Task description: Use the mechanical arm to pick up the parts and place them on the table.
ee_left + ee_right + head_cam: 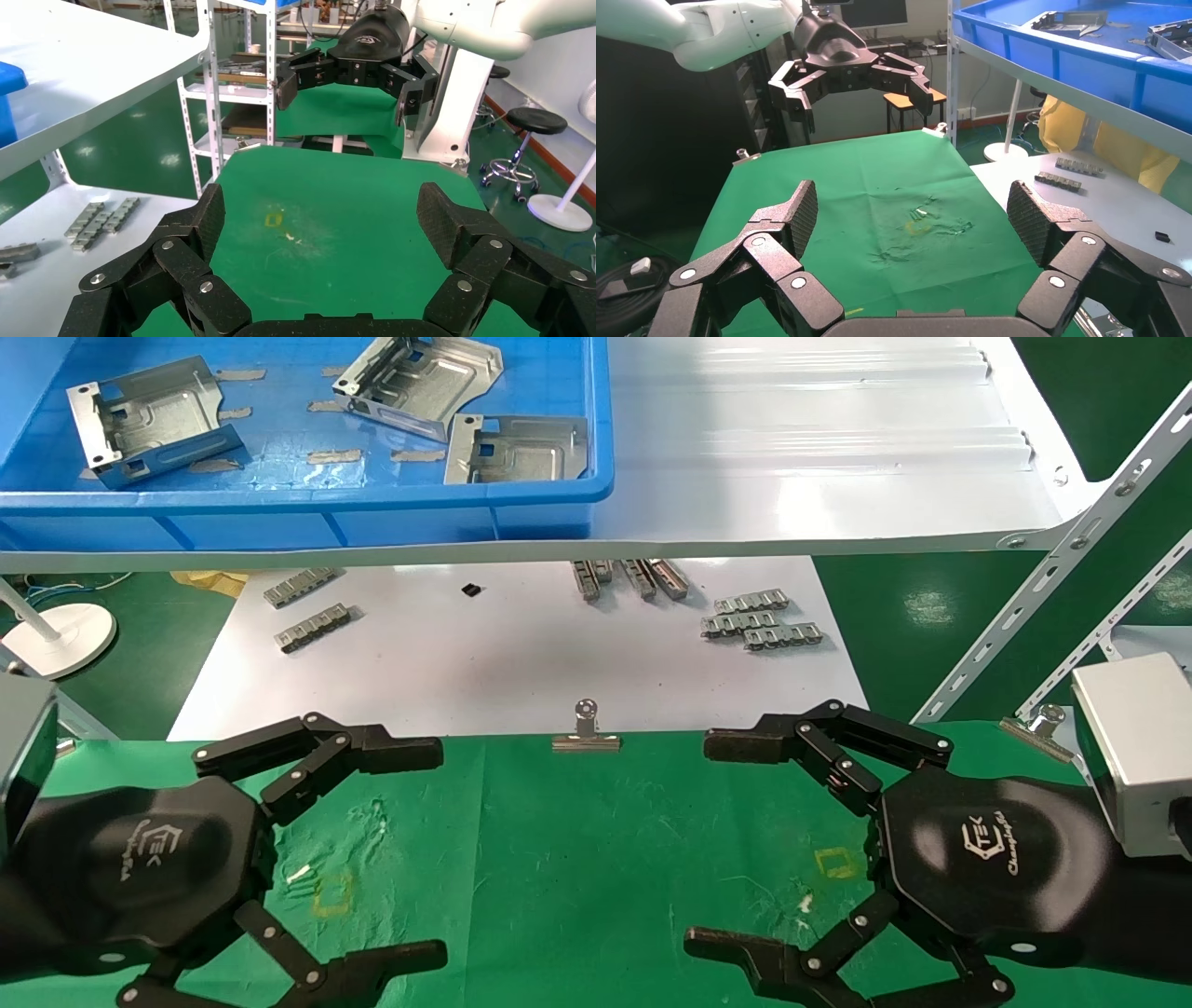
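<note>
the three silver parts (154, 416) lie in the blue bin (549, 495) up on the white shelf (838, 477), far ahead of both claws. the left gripper (438, 845) and the right gripper (694, 840) hang high over the green table (577, 859), fingers spread wide, holding nothing. the bin sits toward the left side, so the left gripper looks nearer. the closest part (521, 449) lies flat by the bin's near wall, its long side running left to right.
</note>
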You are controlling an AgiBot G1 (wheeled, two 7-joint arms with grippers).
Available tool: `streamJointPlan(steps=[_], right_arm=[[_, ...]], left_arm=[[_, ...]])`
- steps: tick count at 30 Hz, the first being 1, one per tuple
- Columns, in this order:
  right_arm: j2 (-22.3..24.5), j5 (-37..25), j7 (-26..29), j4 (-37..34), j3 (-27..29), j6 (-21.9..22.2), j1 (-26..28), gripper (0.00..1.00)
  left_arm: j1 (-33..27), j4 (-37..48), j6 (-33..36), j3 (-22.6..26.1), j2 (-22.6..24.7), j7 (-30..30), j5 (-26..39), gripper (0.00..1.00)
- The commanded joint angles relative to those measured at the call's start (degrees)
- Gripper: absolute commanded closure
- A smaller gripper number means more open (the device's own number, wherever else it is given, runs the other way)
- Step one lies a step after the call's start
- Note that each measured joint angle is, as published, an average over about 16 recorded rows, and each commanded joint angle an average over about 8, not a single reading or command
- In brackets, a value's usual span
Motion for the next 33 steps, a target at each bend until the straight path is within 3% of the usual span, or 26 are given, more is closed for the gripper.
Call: streamJointPlan(steps=[1,33], right_arm=[[0.0,0.0,0.0,0.0,0.0,0.0,0.0,1.0],[0.0,0.0,0.0,0.0,0.0,0.0,0.0,1.0]], left_arm=[[0.0,0.0,0.0,0.0,0.0,0.0,0.0,0.0],[0.0,0.0,0.0,0.0,0.0,0.0,0.0,0.0]])
